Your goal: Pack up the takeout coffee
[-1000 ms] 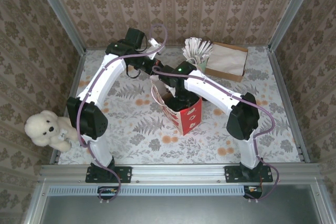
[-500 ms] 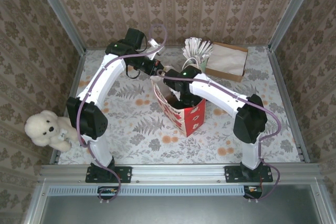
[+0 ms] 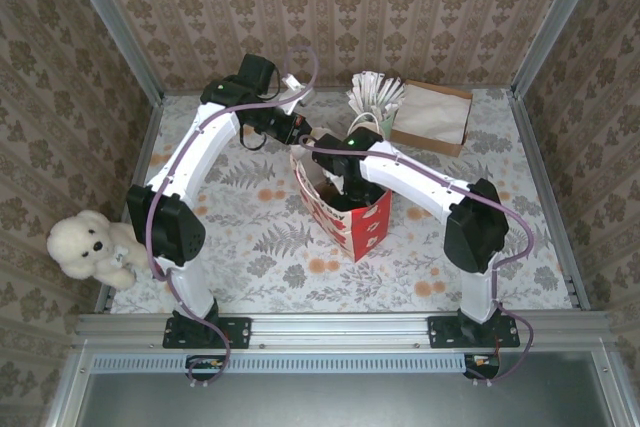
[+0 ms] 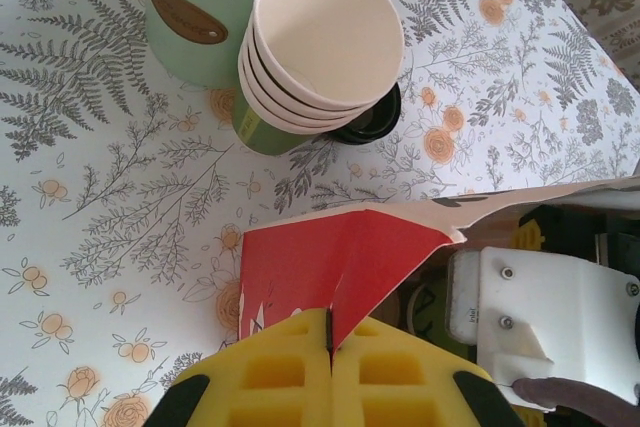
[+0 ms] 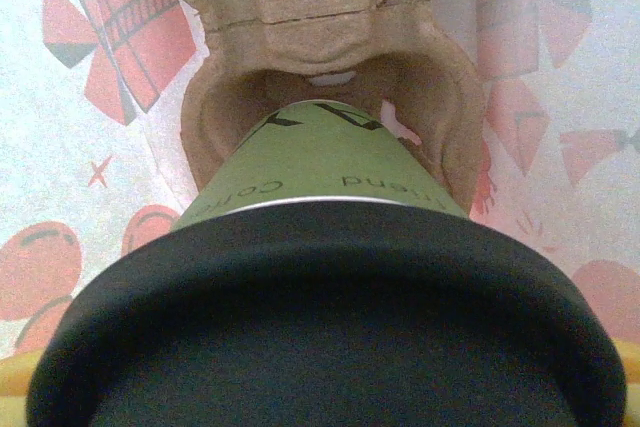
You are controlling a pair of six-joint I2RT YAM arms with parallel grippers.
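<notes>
White bear (image 3: pixel 88 245): nearest of all, well to the left of the bag, past the table's (image 3: pixel 250 247) edge.
Bag (image 3: pixel 362 230): red paper with pictures on it, standing open in the middle of the flowery table.
Left gripper (image 4: pixel 329 332): clamped tight on the bag's top edge, with the red paper pinched between its yellow pads.
Right gripper (image 3: pixel 342 185): down inside the bag, gripping the cup.
Cup (image 5: pixel 320 162): green with a black lid (image 5: pixel 330 327), inside the bag, its bottom at a round hole of the tray.
Tray (image 5: pixel 320 7): brown paper, lying deep in the bag.
Stack (image 4: pixel 320 57): green cups, cream inside, no lids, just behind the bag.
Loose lid (image 4: pixel 375 122): black, peeking out beside the stack.
Jar (image 4: pixel 195 7): pale green, next to the stack, farther behind the bag.
Box (image 3: pixel 432 117): brown, far behind the bag, off to its right.
</notes>
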